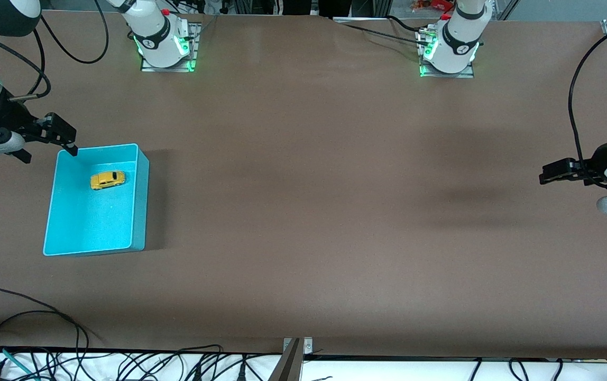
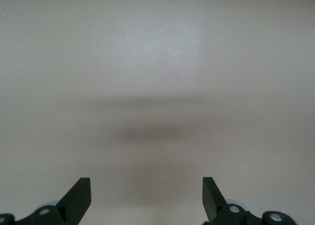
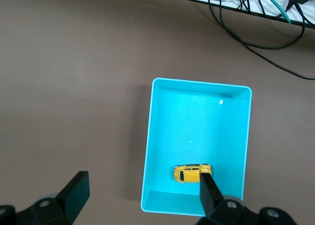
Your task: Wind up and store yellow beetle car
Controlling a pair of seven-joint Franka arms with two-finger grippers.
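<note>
Inside turquoise bin (image 1: 65, 233), yellow beetle car (image 1: 107, 179)

Yellow beetle car (image 1: 107, 180) resting on its wheels inside the turquoise bin (image 1: 71, 233), in the part farther from the front camera. Bin sitting on the brown table (image 1: 309, 211) toward the right arm's end. Right gripper (image 1: 63, 138) raised over the bin's corner farthest from the camera, fingers spread. Left gripper (image 1: 549, 175) hanging over bare table at the left arm's end, waiting. Loose cables (image 1: 28, 338) lying along the table's near edge.
</note>
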